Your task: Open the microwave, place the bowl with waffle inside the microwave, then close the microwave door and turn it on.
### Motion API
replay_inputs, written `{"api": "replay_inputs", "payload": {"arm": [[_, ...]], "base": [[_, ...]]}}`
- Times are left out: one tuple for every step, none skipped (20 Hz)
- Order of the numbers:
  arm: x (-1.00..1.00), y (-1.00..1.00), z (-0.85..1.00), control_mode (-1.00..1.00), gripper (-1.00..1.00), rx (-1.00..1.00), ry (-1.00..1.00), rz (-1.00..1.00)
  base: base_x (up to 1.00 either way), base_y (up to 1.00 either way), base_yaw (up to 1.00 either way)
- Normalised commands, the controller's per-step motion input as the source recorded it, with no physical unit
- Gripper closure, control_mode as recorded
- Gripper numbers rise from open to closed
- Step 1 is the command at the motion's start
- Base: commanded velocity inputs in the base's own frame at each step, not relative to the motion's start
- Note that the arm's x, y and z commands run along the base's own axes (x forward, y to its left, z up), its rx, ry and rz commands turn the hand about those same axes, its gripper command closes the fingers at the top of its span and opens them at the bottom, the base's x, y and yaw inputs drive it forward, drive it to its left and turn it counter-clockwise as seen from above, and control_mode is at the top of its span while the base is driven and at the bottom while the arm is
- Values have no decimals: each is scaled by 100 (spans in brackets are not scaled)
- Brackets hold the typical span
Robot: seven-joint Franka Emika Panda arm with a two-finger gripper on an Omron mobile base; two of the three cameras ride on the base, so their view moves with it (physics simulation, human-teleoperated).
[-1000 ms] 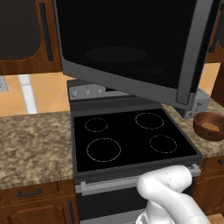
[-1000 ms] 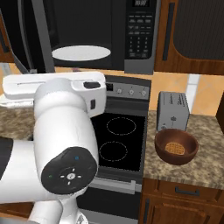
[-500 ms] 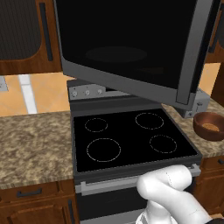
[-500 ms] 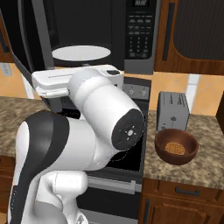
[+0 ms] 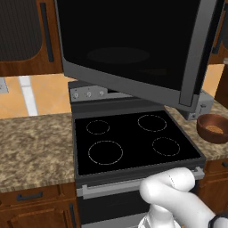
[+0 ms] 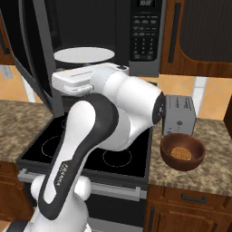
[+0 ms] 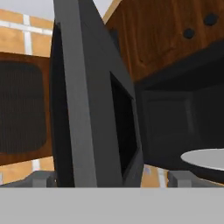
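Observation:
The microwave [image 6: 136,27] hangs above the stove with its door [image 5: 129,49] swung wide open to the left. Its white turntable [image 6: 84,55] shows inside, and the black button panel [image 6: 145,36] is on the right. My gripper [image 7: 111,180] is open in front of the door's free edge [image 7: 87,109], one fingertip [image 7: 41,178] on each side of it, holding nothing. The arm's white hand [image 6: 74,80] is level with the cavity's lower edge. The brown wooden bowl [image 6: 182,152] sits on the counter right of the stove, with the waffle [image 6: 182,153] in it.
A black glass-top stove [image 5: 133,138] lies under the microwave. A grey toaster [image 6: 179,115] stands just behind the bowl. Granite counter [image 5: 35,147] runs on both sides, and wooden cabinets [image 6: 199,31] flank the microwave.
The arm has re-posed: its elbow swung right and away from the right camera, and the hand moved the same way. Door, bowl and open fingers are unchanged.

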Motion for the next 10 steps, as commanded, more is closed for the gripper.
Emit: {"api": "replay_inputs", "payload": {"arm": [[25, 15, 0, -100, -100, 3, 2, 25], [17, 0, 0, -100, -100, 4, 0, 25], [11, 0, 0, -100, -100, 3, 0, 25], [14, 0, 0, -100, -100, 2, 0, 24], [0, 3, 0, -100, -100, 0, 0, 20], [0, 16, 0, -100, -100, 0, 0, 17], [0, 14, 0, -100, -100, 0, 0, 18], [0, 18, -6, -100, -100, 0, 0, 19], [0, 29, -9, -100, -100, 0, 0, 17], [15, 56, -8, -100, -100, -1, 0, 11]], "base": [[0, 0, 0], [0, 0, 0], [0, 0, 0], [0, 0, 0], [0, 0, 0], [0, 0, 0], [0, 0, 0], [0, 0, 0], [0, 0, 0], [0, 0, 0]]}}
